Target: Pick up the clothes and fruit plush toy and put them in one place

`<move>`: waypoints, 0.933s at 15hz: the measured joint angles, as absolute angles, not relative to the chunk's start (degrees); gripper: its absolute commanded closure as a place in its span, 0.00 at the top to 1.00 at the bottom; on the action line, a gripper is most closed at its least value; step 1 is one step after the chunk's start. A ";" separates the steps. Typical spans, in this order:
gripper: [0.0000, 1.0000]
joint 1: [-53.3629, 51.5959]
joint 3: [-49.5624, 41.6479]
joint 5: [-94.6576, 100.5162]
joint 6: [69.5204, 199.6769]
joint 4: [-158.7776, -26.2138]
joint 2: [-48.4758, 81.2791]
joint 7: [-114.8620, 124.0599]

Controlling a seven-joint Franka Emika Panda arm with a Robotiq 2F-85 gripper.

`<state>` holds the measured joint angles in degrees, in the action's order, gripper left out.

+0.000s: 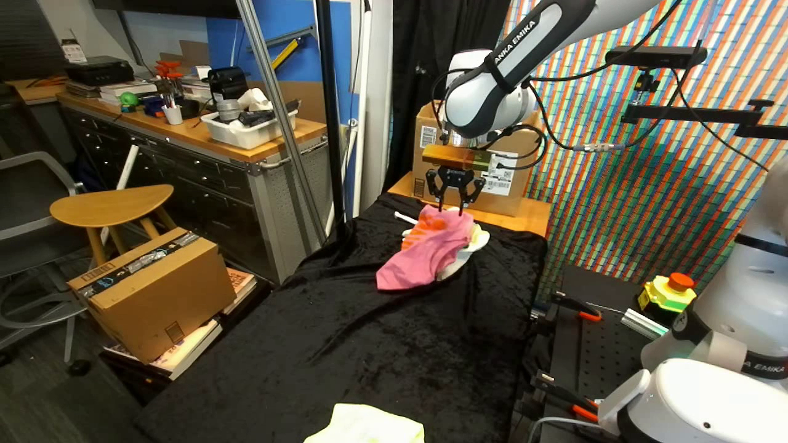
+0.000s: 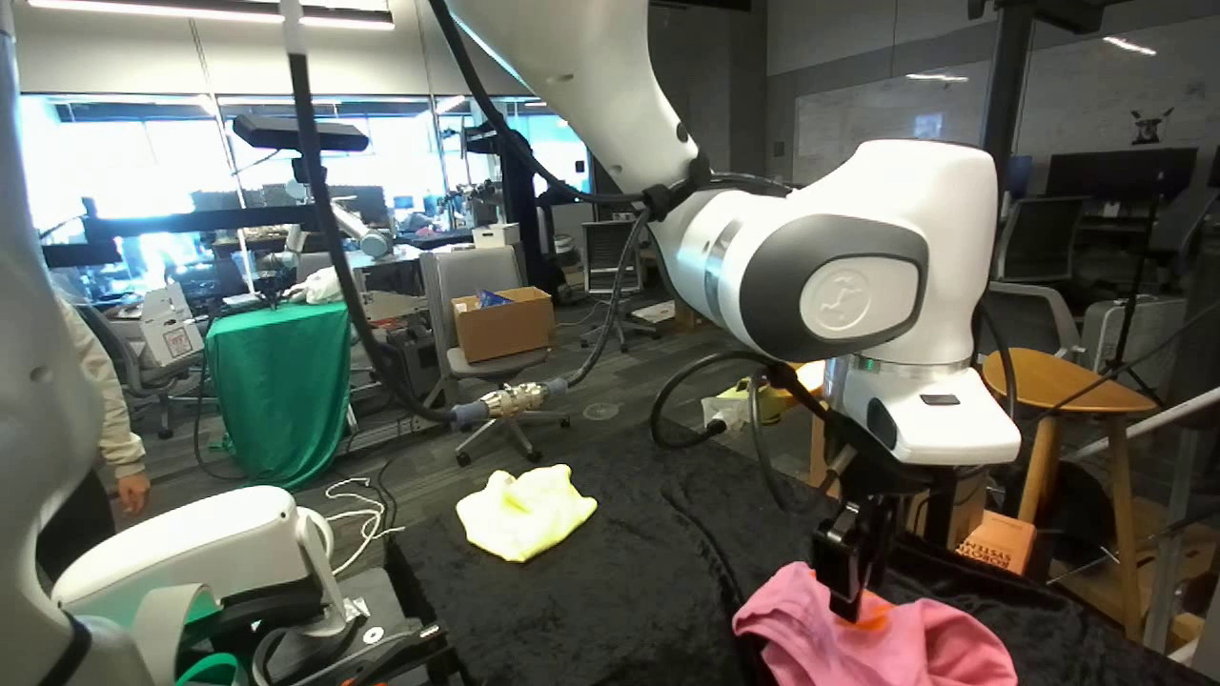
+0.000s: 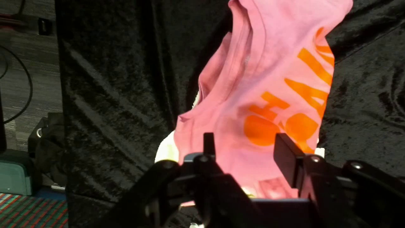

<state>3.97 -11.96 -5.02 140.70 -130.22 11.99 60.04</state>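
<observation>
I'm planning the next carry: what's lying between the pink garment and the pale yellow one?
Only wrinkled black cloth lies between the pink garment and the pale yellow garment; that stretch shows in both exterior views.

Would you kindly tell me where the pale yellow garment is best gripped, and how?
I'd probably pinch the pale yellow garment by a raised fold near its middle, from straight above: it lies bunched up on the black cloth, its top uncovered.
</observation>
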 measured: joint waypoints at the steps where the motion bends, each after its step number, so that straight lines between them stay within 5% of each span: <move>1: 0.91 3.96 -11.94 -4.63 139.90 -129.91 11.99 60.40; 3: 1.00 3.92 -11.63 -4.22 138.11 -129.14 11.99 60.40; 14: 1.00 -4.03 -1.84 2.63 130.04 -124.07 13.49 54.27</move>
<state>-4.03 -1.84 2.63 130.04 -124.07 13.49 54.27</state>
